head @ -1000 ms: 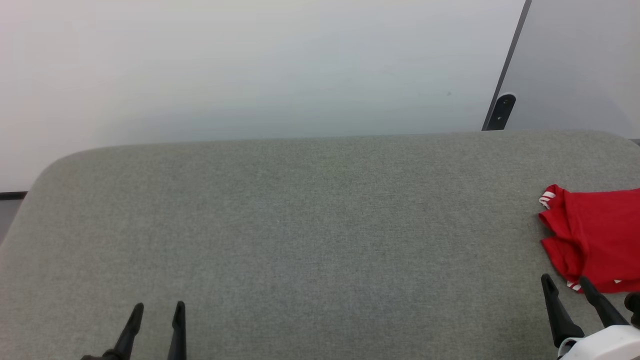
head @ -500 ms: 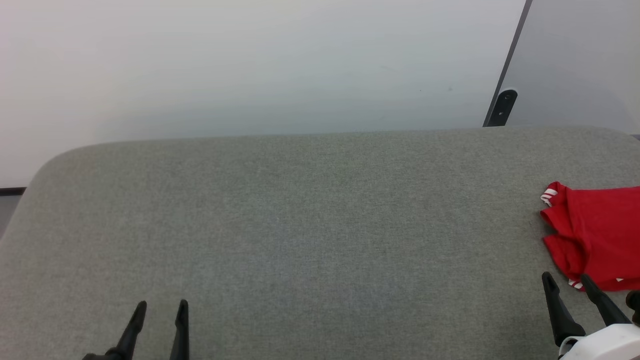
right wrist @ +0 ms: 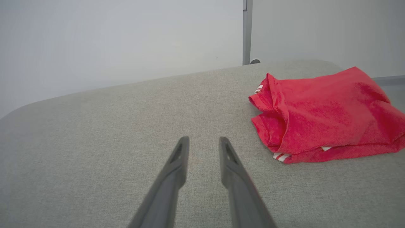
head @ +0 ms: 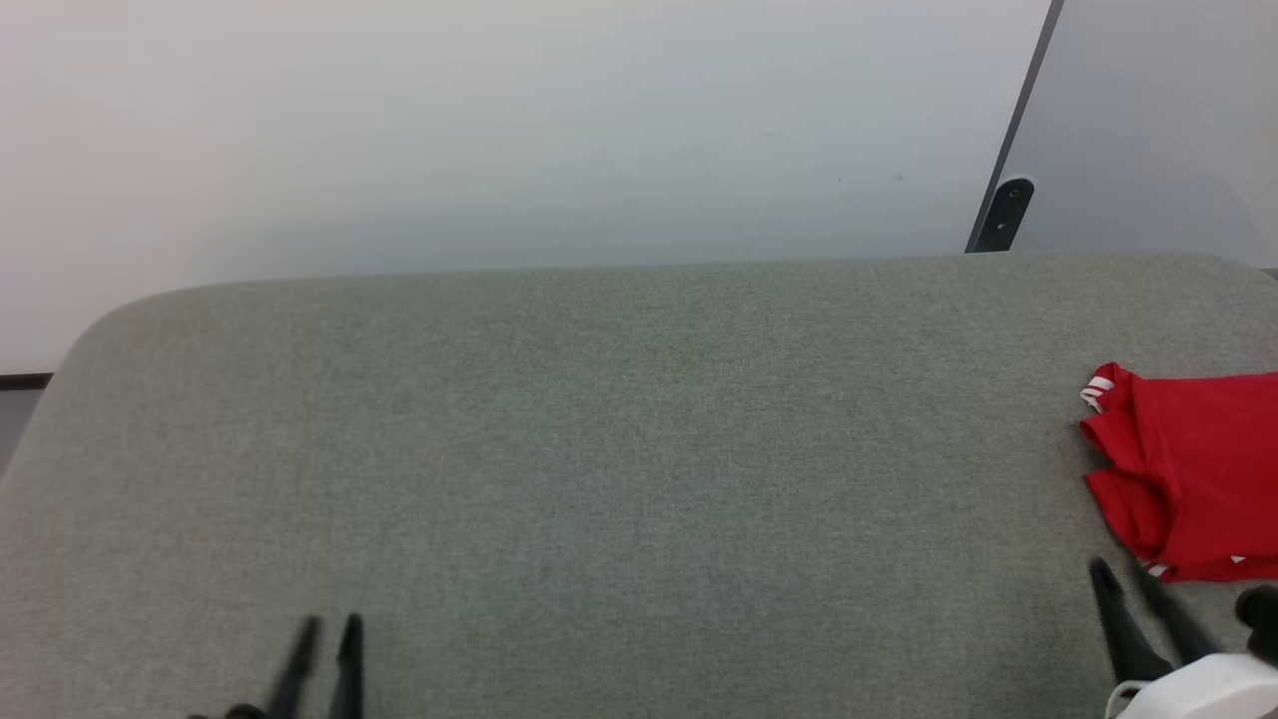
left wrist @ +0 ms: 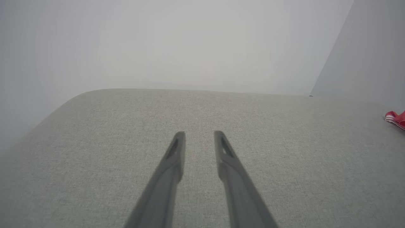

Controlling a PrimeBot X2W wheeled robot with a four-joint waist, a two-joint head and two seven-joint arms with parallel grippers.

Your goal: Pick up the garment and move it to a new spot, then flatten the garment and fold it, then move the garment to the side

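The garment (head: pixel 1188 469) lies as a compact, roughly folded pile at 3 o'clock, on the right side of the grey padded counter (head: pixel 599 449). This fits a finished job, or a heap waiting. The left jaws at 7 and right jaws at 5 o'clock are both a bit apart and empty, prob. parked clear of the cloth.

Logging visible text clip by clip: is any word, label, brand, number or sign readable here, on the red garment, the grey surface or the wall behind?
No readable text in any view.
garment: plain red cloth with red-and-white striped bands at the edges; no print, logo or tag visible.
grey fabric surface: unmarked.
pale wall: unmarked.
dark bracket: no lettering visible.
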